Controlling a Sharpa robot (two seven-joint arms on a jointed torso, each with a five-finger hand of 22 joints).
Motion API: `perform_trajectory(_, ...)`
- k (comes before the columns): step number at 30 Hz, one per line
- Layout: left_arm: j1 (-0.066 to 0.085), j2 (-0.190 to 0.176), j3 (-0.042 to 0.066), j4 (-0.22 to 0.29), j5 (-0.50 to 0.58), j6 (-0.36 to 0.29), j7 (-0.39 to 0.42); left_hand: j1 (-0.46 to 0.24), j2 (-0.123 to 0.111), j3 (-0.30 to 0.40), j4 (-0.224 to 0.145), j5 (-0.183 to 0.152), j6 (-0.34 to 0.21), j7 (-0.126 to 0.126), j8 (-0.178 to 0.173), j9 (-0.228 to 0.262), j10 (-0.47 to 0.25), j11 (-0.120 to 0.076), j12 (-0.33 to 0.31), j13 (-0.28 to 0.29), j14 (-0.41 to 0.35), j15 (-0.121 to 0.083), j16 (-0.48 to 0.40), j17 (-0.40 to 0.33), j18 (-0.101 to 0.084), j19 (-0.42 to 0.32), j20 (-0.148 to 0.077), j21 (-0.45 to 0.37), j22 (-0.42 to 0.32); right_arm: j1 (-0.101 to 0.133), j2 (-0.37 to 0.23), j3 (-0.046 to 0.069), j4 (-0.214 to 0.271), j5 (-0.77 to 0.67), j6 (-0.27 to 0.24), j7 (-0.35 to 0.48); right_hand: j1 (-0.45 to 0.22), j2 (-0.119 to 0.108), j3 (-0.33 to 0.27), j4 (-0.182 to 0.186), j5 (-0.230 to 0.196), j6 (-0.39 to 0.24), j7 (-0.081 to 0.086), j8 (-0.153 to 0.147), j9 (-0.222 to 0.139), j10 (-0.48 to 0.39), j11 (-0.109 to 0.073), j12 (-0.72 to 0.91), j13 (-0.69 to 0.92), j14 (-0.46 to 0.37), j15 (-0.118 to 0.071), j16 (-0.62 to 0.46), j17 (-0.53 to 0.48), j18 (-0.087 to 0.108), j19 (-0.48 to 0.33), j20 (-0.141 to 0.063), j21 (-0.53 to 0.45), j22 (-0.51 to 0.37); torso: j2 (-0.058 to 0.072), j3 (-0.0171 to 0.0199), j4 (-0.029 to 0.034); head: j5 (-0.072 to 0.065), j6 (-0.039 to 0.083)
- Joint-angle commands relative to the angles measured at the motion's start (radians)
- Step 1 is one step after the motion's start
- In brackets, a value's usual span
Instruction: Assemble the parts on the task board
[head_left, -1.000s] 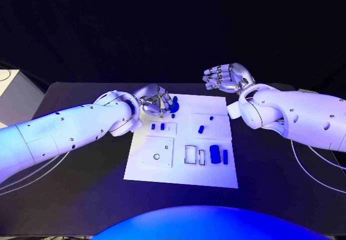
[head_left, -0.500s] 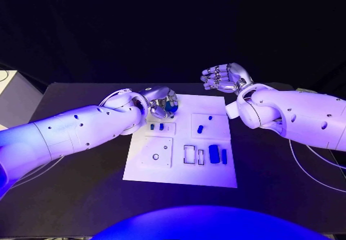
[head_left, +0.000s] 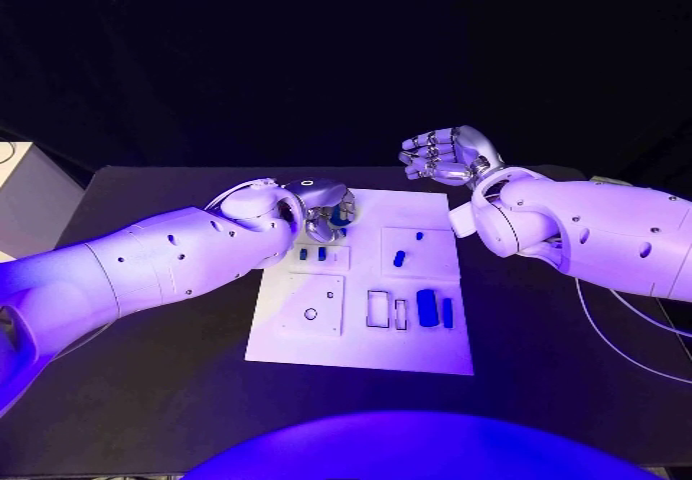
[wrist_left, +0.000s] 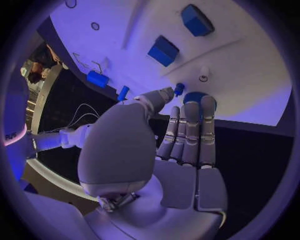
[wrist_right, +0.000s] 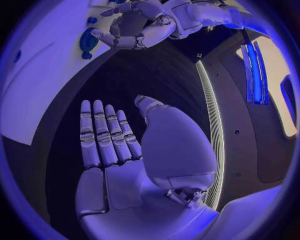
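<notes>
the left hand hangs over the far-left corner of the white task board on the black counter, its fingers partly open and reaching down to a round blue part; whether they grip it cannot be told. the right hand is raised beyond the board's far-right corner, fingers curled on nothing. other blue parts lie along the board's near right.
</notes>
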Motion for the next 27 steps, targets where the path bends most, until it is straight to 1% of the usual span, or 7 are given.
perform_trajectory(1, 0.000, 0.010, -0.001, -0.006, -0.053, 0.046, -0.020, -0.008, 0.001, 0.007, -0.002, -0.004, 0.014, -0.001, -0.006, -0.002, 0.010, -0.002, 0.004, -0.007, 0.009, 0.001, 0.012, -0.004, 0.015, -0.006, -0.001, 0.006, 0.003, 0.000, 0.002, 0.000, 0.001, -0.003, 0.011, 0.012, -0.008, 0.004, -0.002, 0.002, 0.005, 0.008, 0.071, -0.005, -0.002, 0.005, 0.000, -0.005, -0.001, 0.007, 0.002, -0.004, -0.001, 0.012, -0.007, 0.001, -0.002, -0.001, 0.000, -0.0011, 0.0003, -0.001, 0.000)
perform_trajectory(7, 0.000, 0.023, -0.003, -0.020, -0.061, 0.066, -0.028, -0.011, 0.004, 0.016, -0.005, -0.004, 0.031, -0.002, -0.012, -0.004, 0.021, -0.004, 0.001, -0.016, 0.008, -0.001, 0.023, -0.011, 0.015, -0.006, -0.002, 0.010, 0.007, 0.000, 0.002, 0.000, 0.001, -0.002, 0.011, 0.012, -0.007, 0.004, -0.001, 0.000, 0.006, 0.009, 0.071, -0.006, -0.002, 0.005, 0.000, -0.005, -0.001, 0.008, 0.002, -0.005, -0.002, 0.012, -0.007, 0.001, -0.002, -0.002, 0.001, 0.0005, 0.0000, -0.003, 0.000)
perform_trajectory(13, -0.002, 0.031, -0.004, -0.028, -0.063, 0.075, -0.027, -0.014, 0.012, 0.040, -0.013, -0.005, 0.062, -0.004, -0.029, -0.009, 0.068, -0.013, -0.004, -0.035, 0.013, -0.008, 0.049, -0.024, 0.016, -0.004, -0.007, 0.025, 0.019, 0.000, 0.002, 0.000, 0.003, -0.002, 0.012, 0.012, -0.007, 0.004, -0.001, 0.000, 0.006, 0.009, 0.071, -0.006, -0.002, 0.005, 0.000, -0.005, -0.001, 0.008, 0.002, -0.005, -0.002, 0.012, -0.007, 0.001, -0.002, -0.002, 0.001, -0.0004, 0.0004, -0.006, 0.000)
perform_trajectory(17, -0.004, 0.034, -0.006, -0.033, -0.063, 0.085, -0.028, -0.017, 0.019, 0.055, -0.021, -0.006, 0.088, -0.010, -0.043, -0.010, 0.107, -0.025, -0.014, -0.050, 0.035, -0.018, 0.080, -0.005, 0.016, -0.002, -0.015, 0.037, 0.029, 0.000, 0.001, 0.000, 0.003, -0.003, 0.013, 0.012, -0.007, 0.004, -0.001, 0.000, 0.006, 0.009, 0.071, -0.006, -0.002, 0.005, 0.000, -0.005, -0.001, 0.008, 0.002, -0.005, -0.002, 0.012, -0.007, 0.001, -0.002, -0.002, 0.001, 0.0001, 0.0008, -0.007, 0.000)
perform_trajectory(19, -0.005, 0.034, -0.006, -0.034, -0.063, 0.090, -0.029, -0.018, 0.022, 0.058, -0.023, -0.007, 0.095, -0.010, -0.048, -0.011, 0.118, -0.028, -0.017, -0.054, 0.046, -0.020, 0.090, 0.005, 0.016, -0.001, -0.017, 0.041, 0.032, 0.000, 0.001, 0.000, 0.003, -0.003, 0.013, 0.012, -0.007, 0.004, -0.001, 0.000, 0.006, 0.009, 0.071, -0.006, -0.002, 0.005, 0.000, -0.005, -0.001, 0.008, 0.002, -0.005, -0.002, 0.012, -0.007, 0.001, -0.002, -0.002, 0.001, 0.0001, 0.0006, -0.007, 0.000)
perform_trajectory(20, -0.005, 0.034, -0.007, -0.034, -0.063, 0.092, -0.029, -0.018, 0.025, 0.060, -0.025, -0.008, 0.102, -0.010, -0.051, -0.010, 0.131, -0.030, -0.019, -0.056, 0.063, -0.022, 0.104, 0.026, 0.016, -0.001, -0.019, 0.045, 0.034, 0.000, 0.001, 0.000, 0.003, -0.003, 0.013, 0.012, -0.007, 0.004, -0.001, 0.000, 0.006, 0.009, 0.071, -0.006, -0.002, 0.005, 0.000, -0.005, -0.001, 0.008, 0.002, -0.005, -0.002, 0.012, -0.007, 0.001, -0.002, -0.002, 0.000, 0.0001, 0.0006, -0.007, 0.000)
perform_trajectory(27, -0.006, 0.033, -0.007, -0.031, -0.063, 0.106, -0.023, -0.022, 0.034, 0.065, -0.033, -0.009, 0.131, -0.009, -0.064, -0.007, 0.175, -0.038, -0.035, -0.069, 0.091, -0.028, 0.135, 0.051, 0.011, 0.017, -0.025, 0.068, 0.062, 0.000, 0.001, 0.000, 0.003, -0.001, 0.014, 0.012, -0.006, 0.005, 0.000, -0.001, 0.006, 0.009, 0.071, -0.007, -0.002, 0.006, -0.001, -0.005, -0.001, 0.009, 0.001, -0.006, -0.003, 0.012, -0.007, 0.001, -0.001, -0.004, 0.000, -0.0003, 0.0020, -0.009, 0.000)
